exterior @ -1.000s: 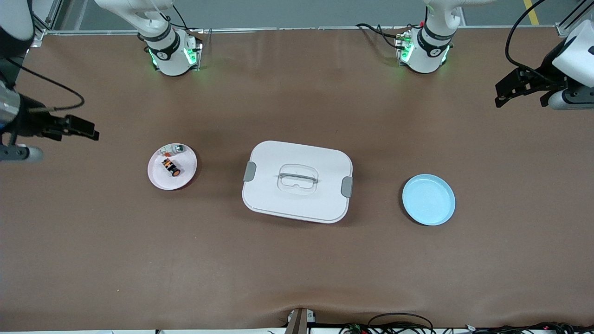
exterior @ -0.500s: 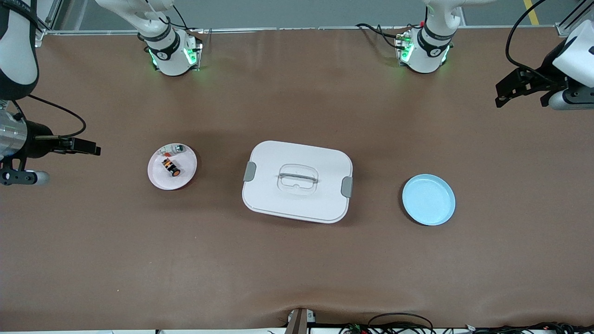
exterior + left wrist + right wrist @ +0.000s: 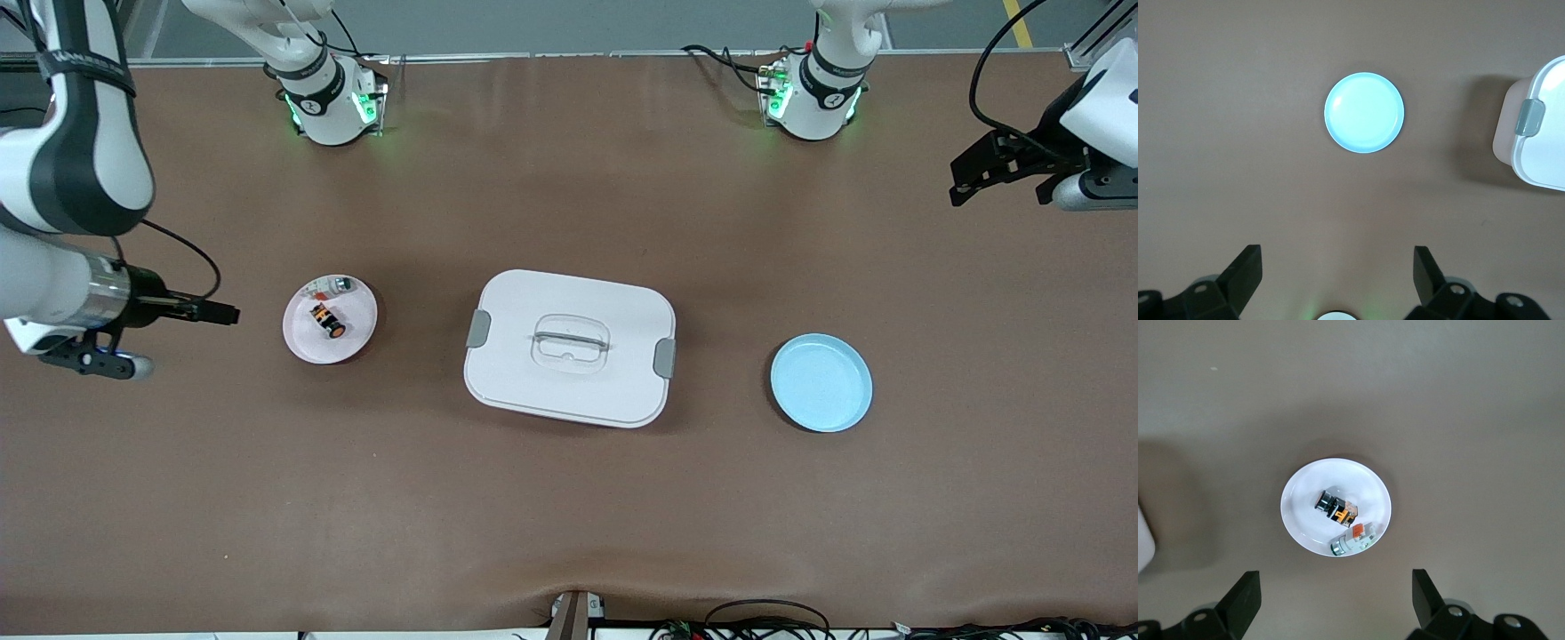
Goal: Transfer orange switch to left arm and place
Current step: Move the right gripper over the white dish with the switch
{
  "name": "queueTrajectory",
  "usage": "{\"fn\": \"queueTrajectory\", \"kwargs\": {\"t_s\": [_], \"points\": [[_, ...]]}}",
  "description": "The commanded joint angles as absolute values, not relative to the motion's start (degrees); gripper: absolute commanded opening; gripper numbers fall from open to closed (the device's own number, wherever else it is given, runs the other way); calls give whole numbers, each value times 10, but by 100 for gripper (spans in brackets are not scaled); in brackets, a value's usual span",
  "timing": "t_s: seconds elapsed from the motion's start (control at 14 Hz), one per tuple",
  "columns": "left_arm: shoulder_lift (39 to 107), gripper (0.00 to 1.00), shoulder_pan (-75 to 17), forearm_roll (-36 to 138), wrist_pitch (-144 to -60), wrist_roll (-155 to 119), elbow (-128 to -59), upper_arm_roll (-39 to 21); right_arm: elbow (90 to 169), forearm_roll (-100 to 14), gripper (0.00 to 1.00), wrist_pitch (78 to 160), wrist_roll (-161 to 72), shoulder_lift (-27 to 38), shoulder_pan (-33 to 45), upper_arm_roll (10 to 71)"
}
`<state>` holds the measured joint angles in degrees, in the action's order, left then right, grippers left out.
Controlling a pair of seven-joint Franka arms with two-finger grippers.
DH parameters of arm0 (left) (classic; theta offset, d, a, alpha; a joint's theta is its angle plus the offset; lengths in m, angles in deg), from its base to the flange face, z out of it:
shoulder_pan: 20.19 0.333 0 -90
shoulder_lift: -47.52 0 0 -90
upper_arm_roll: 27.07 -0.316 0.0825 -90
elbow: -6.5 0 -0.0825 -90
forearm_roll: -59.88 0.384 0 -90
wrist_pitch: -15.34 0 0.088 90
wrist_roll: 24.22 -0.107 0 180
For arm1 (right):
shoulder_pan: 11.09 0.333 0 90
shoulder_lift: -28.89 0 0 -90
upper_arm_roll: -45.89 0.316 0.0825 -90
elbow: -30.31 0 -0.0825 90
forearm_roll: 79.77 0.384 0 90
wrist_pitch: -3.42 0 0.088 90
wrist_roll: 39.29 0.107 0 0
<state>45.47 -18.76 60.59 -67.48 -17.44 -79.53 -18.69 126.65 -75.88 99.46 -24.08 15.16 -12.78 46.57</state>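
The orange switch (image 3: 327,321) (image 3: 1337,509), a tiny black part with an orange end, lies on a small white plate (image 3: 354,342) (image 3: 1298,520). A silver-clear part (image 3: 336,285) (image 3: 1353,540) lies on the plate beside it. My right gripper (image 3: 215,313) (image 3: 1336,587) hangs open and empty over bare table, just off the plate toward the right arm's end. The white box (image 3: 569,391) (image 3: 1545,153) stands at mid-table with its lid latched. My left gripper (image 3: 958,182) (image 3: 1338,263) waits open and empty over the left arm's end of the table.
A light blue plate (image 3: 821,382) (image 3: 1363,112) lies beside the box toward the left arm's end, with nothing on it. Both arm bases (image 3: 329,102) (image 3: 813,98) stand along the table's edge farthest from the front camera. Cables (image 3: 765,618) lie at the nearest edge.
My right gripper has swung in from the table's end toward the white plate and turned edge-on. The left arm, the switch and the box have not moved.
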Motion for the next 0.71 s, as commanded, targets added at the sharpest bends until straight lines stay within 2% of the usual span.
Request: {"fn": "queueTrajectory", "kwargs": {"t_s": [0.0, 0.36, 0.64], "points": [[458, 100, -183, 600, -672, -181, -788, -186, 1283, -750, 100, 1005, -214, 166, -154, 465], [456, 100, -183, 600, -671, -181, -788, -190, 1255, -763, 100, 1023, -248, 144, -193, 465], [456, 100, -183, 600, -671, -181, -788, -191, 1282, -751, 100, 1043, -163, 147, -190, 466]]}}
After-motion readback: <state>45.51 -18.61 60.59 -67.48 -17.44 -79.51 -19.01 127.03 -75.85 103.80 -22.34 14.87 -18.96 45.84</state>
